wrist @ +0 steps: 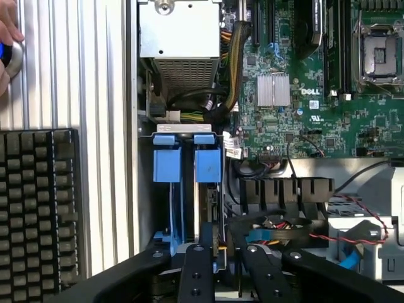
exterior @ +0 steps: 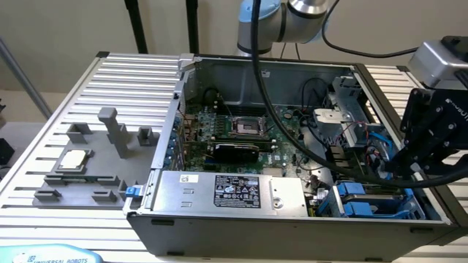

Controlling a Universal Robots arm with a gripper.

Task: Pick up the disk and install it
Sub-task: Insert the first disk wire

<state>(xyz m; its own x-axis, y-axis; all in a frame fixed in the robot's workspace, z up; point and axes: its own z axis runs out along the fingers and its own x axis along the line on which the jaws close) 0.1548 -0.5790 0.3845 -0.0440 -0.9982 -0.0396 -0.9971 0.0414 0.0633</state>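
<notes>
Desk (exterior: 87, 71) carries the open PC case (exterior: 292, 230), which takes up most of the ext. view. Inside, the grey power box (exterior: 227, 192) lies at lower middle. The drive bay (exterior: 406, 204) is at lower right, just beside it. Two blue-framed drives stand on edge in that bay, side by side. The disk (wrist: 207, 167) you're working is, as I judge it, the one on the circuit board (exterior: 219, 126) side. The other drive (wrist: 167, 165) sits next to the case wall. Both blue tabs look level w/ each other, so the disk seems fully down in its slot, i.e. the install looks at or near done.

Claw (wrist: 227, 273) hangs right over the disk's end, fingers (wrist: 196, 278) narrowly parted w/ a dark gap btwn them. I see nothing pinched there.

To do this step well:
- Hold the claw square to the slot, no twist, so you don't rock the blue frame.
- Check tab height vs. its neighbour before trusting the seat.
- Mind the red wires (wrist: 363, 221) and black cables (wrist: 271, 224) near the claw, as they look easy to snag.
- Someone's hand (wrist: 6, 38) rests on the desk by the case, so give it room.
</notes>
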